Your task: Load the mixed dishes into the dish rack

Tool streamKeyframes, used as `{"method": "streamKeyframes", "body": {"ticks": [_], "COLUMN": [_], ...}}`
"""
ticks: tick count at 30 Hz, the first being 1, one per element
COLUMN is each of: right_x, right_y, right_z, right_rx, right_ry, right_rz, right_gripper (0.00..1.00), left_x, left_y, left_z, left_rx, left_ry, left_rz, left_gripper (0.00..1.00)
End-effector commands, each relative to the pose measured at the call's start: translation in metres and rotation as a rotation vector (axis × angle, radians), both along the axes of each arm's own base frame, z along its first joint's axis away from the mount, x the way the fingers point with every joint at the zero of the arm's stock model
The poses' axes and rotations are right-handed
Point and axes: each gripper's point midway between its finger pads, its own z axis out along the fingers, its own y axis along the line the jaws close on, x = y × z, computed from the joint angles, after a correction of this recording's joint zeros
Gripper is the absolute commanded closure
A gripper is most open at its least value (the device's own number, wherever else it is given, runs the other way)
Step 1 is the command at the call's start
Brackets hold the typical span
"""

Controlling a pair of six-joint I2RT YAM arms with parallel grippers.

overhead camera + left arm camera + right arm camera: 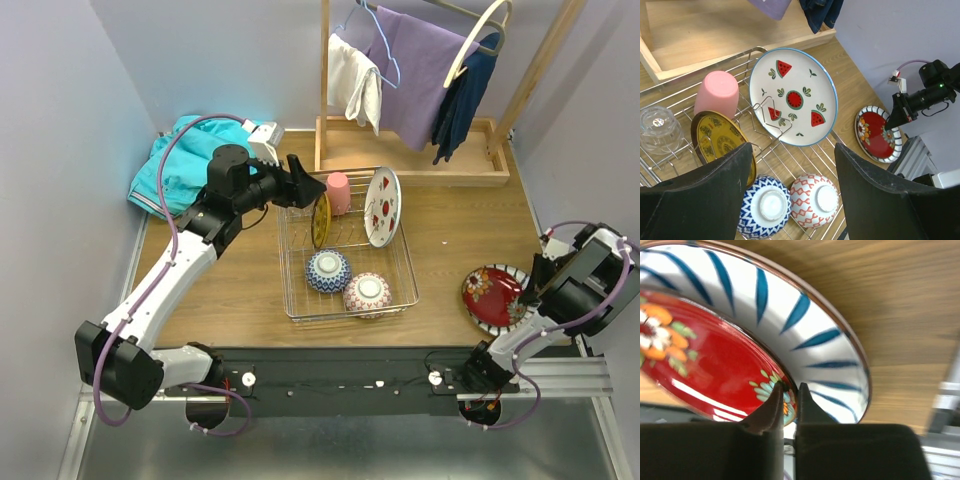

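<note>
Nearest us, on the right, the right gripper point(790, 391) has its dark fingers pinched tight on the rim of the red plate point(705, 360). It's a glossy glazed round with flowers near its edge and a plain dark rim. It sits outside the rack, over the wood-grain table point(240, 290) at its near right.

Into the dish rack point(297, 262) now, shiny silver wire with a grid floor. At its near end are two bowls upside down, side by side: the blue-patterned bowl point(328, 271) and the pink-patterned bowl point(367, 293). Further in, the yellow plate point(720, 137) stands on edge. The big white plate point(794, 97), dotted with watermelon slices, leans against a wire prong. The matte pink cup point(716, 95) is inverted, and so is the ribbed clear glass point(659, 129).

The left gripper point(312, 187) hovers over the rack's far end, jaws spread wide, holding nothing.

At the back are a wooden clothes rack point(400, 165) and a crumpled teal cloth point(180, 165).
</note>
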Motion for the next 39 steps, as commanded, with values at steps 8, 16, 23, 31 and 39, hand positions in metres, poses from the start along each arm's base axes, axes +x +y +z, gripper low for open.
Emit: {"method": "streamKeyframes", "body": {"ticks": [8, 16, 23, 31, 39], "right_x": [0.017, 0.026, 0.042, 0.067, 0.084], "right_y": [0.021, 0.041, 0.063, 0.096, 0.154], "right_z": [0.092, 0.188, 0.240, 0.286, 0.341], "right_rx": [-0.026, -0.111, -0.114, -0.043, 0.119], "right_ry": [-0.234, -0.463, -0.655, -0.833, -1.016], "right_rz": [0.045, 0.075, 0.116, 0.232, 0.396], "right_gripper": [1.00, 1.00, 1.00, 1.00, 1.00], "left_x": [-0.013, -0.021, -0.051, -0.039, -0.034], "left_y": [-0.018, -0.030, -0.048, -0.054, -0.079], "left_z": [0.010, 0.010, 0.014, -0.001, 0.016], "left_rx": [-0.133, -0.195, -0.270, -0.177, -0.237], "left_ry": [-0.017, -0.031, -0.052, -0.075, -0.124], "left_rz": [-0.141, -0.210, -0.419, -0.398, -0.510], "left_gripper": [0.23, 0.23, 0.22, 0.22, 0.19]}}
